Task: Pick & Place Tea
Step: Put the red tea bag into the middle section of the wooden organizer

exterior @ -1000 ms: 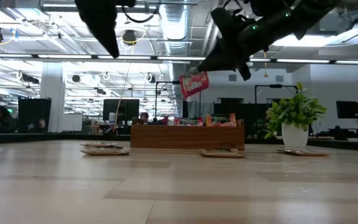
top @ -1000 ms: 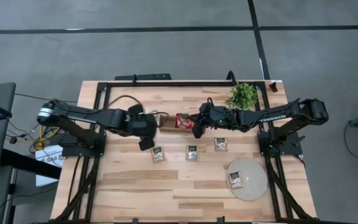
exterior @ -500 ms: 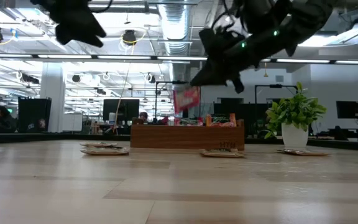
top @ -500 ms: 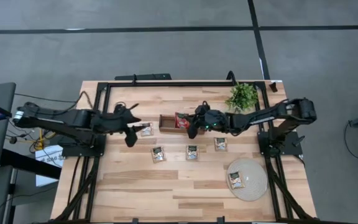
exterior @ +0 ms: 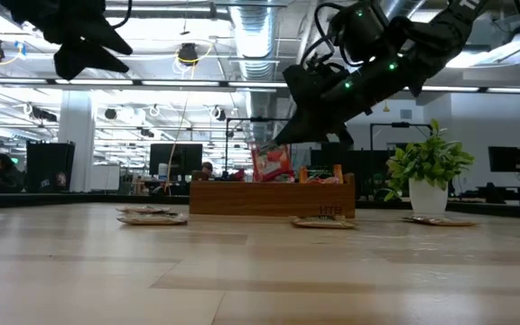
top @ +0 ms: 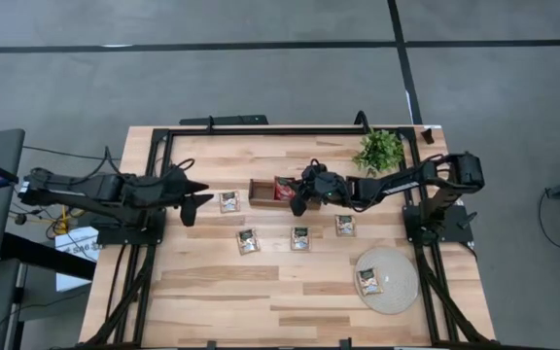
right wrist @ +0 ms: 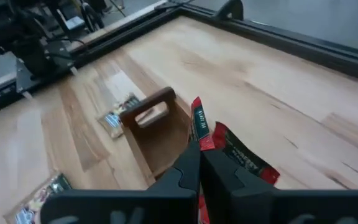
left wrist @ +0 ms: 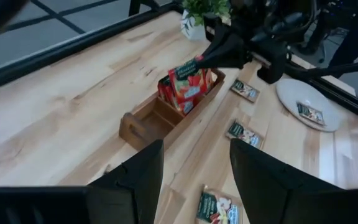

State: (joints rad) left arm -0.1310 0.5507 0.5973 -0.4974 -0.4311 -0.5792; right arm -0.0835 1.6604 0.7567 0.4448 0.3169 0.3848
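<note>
Currently listed: right gripper (top: 304,198) clenched on a red tea sachet (exterior: 272,163), holding it upright over the wooden tray (top: 261,190) near the desk's far edge, presumably to slot it in on edge beside the red sachets already standing there (left wrist: 173,78). Left gripper (top: 191,197), jaws released and empty, hangs toward the desk's left edge, clear of the tray. Loose pale sachets (top: 300,238) lie flat mid-desk, one (top: 228,201) just left of the tray; another (top: 368,282) rests on the round mat (top: 402,275) toward the near right corner. Potted plant (top: 379,149) sits at the far right corner.
</note>
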